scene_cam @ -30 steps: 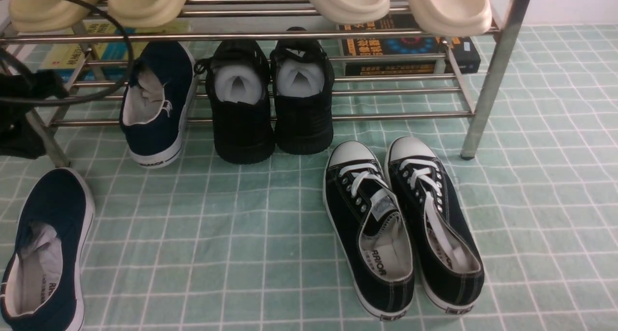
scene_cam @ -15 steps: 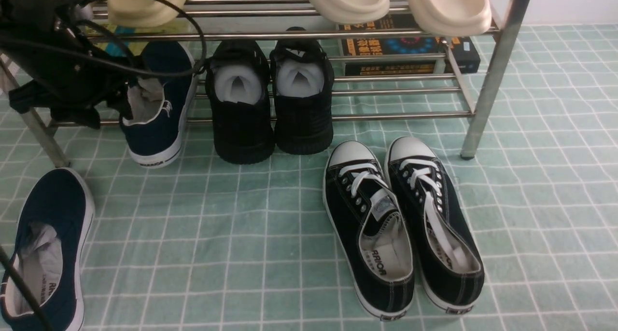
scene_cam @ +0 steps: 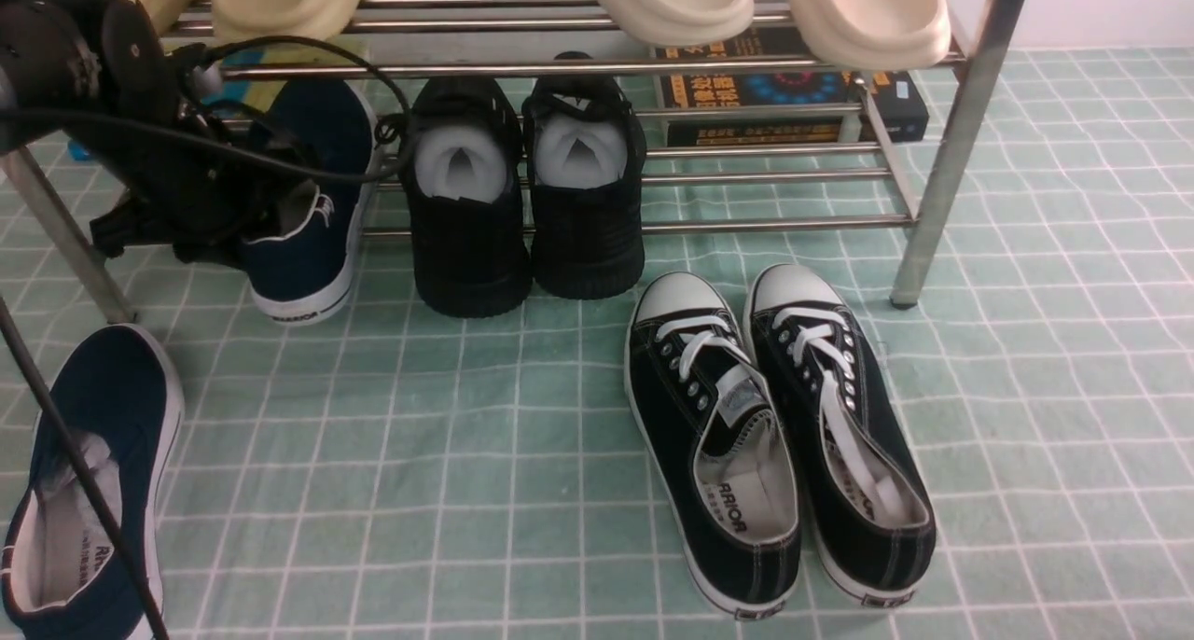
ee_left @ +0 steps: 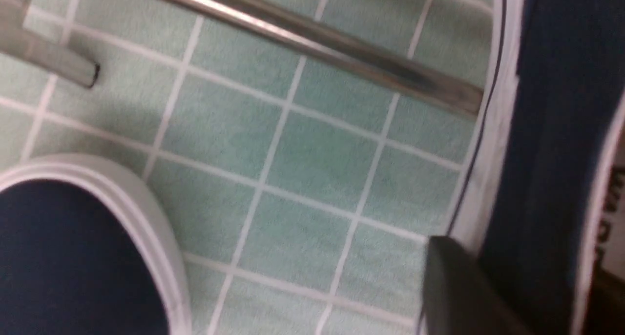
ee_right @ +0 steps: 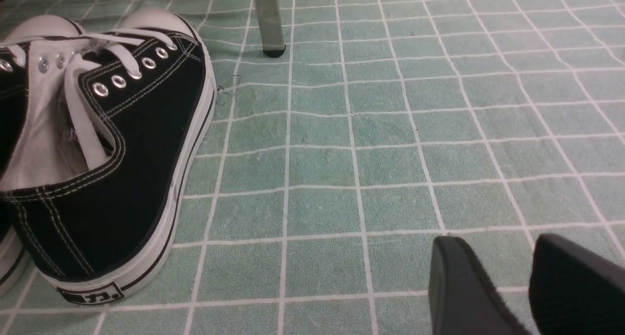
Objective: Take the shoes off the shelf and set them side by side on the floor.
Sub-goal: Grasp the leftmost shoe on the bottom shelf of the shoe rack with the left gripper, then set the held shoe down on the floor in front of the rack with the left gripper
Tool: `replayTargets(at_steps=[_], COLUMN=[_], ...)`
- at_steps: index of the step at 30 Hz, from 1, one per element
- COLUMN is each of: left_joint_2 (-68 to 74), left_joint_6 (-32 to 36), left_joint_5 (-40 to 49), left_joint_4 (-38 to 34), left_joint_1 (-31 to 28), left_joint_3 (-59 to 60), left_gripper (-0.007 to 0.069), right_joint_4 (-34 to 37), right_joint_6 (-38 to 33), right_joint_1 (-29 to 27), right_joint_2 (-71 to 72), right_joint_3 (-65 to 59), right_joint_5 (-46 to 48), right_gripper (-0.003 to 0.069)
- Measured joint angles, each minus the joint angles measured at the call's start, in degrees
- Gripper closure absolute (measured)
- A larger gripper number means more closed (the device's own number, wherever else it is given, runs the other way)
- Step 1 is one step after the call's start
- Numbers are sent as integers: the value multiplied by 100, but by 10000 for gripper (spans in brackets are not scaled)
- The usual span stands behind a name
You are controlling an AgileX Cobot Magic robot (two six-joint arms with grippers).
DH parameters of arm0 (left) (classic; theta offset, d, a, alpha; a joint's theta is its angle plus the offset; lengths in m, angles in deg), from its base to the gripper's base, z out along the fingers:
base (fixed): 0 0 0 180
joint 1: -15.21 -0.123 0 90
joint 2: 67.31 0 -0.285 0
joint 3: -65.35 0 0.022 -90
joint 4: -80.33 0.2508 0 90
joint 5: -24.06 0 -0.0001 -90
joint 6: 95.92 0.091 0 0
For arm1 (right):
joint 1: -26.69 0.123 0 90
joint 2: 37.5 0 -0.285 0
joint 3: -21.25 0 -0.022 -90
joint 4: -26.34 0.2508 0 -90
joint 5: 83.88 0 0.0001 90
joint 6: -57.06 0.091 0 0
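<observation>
While navy canvas slip-on with white rubber sole [scene_cam: 303,262] rests on shiny metal-tube shelf [scene_cam: 774,224], upper left of front frame, black left gripper [scene_cam: 244,248] has its side wall between fingers, apparently gripped, though view is blurred. Matching navy slip-on [scene_cam: 112,388] on pale green gridded floor [scene_cam: 522,528], lower left. Right gripper [ee_right: 508,271] parted, nothing between tips.

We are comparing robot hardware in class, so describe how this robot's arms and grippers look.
The left arm is mostly black, with a greyish part at the picture's edge and a looping black cable. The right gripper has two dark grey fingers with rounded tips. No markings are readable.
</observation>
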Motion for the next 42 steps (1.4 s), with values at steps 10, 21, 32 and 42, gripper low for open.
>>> replayTargets(at_steps=[10,21,32,42], left_joint_2=[-1322,-3072,-3190,-3190], left_joint_6=[487,185,-213,-898], left_joint_5=[1962,2092,404,-474], left_joint_4=[0,187,153,169], left_joint_1=[2,2,2,2], left_joint_3=[26,1652,3664,4115], left_gripper=[599,599,599,598], right_joint_4=[0,0,0,0], right_joint_6=[0,0,0,0], right_joint_1=[0,0,0,0], right_joint_2=[0,0,0,0], right_joint_3=[0,0,0,0], right_joint_5=[0,0,0,0], right_gripper=[420,420,420,420])
